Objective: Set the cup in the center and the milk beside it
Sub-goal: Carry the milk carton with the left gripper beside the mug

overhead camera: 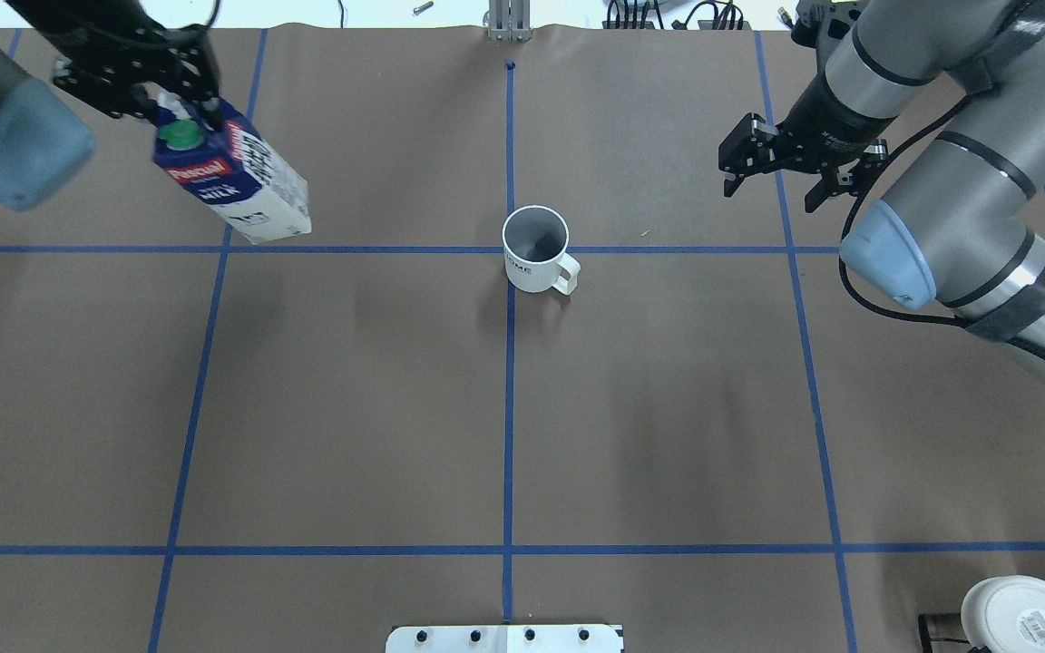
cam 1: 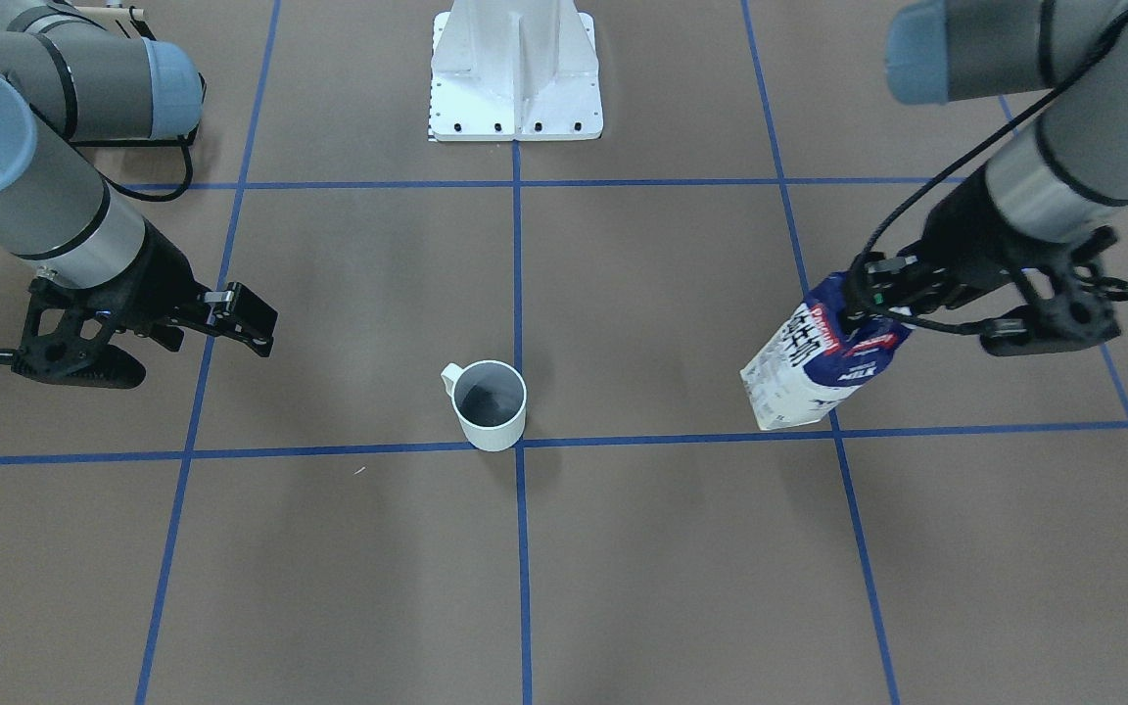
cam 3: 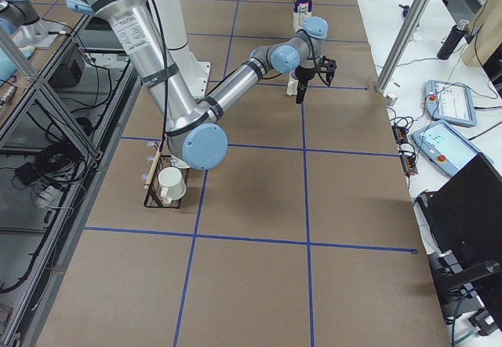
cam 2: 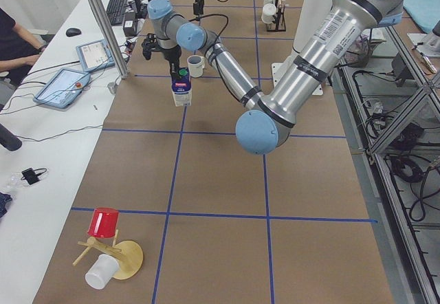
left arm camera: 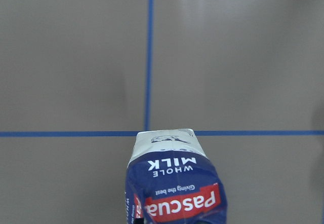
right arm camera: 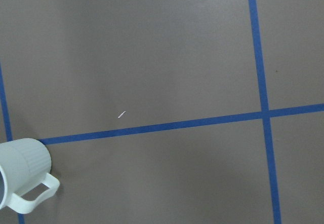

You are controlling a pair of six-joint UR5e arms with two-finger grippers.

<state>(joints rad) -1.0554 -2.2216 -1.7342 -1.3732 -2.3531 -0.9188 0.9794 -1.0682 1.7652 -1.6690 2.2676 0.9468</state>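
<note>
The cup (cam 1: 491, 403) is a white mug with an angular handle and a dark inside. It stands upright at the table's middle, on the centre tape line (overhead camera: 536, 247), and has a small dark print on its side. The milk (overhead camera: 232, 177) is a blue-and-white carton with a green cap, off to the robot's left (cam 1: 819, 357). My left gripper (overhead camera: 173, 100) is shut on its top. Its base is clear of the table. It fills the bottom of the left wrist view (left arm camera: 174, 183). My right gripper (overhead camera: 772, 195) is open and empty, to the right of the cup (right arm camera: 23, 173).
Blue tape lines divide the brown table into squares. The robot's white base plate (cam 1: 515, 88) is at the near edge. A white cup with a sticker on its base (overhead camera: 1021, 617) sits at the near right corner. A red cup and a wooden stand (cam 2: 103, 221) lie at the left end.
</note>
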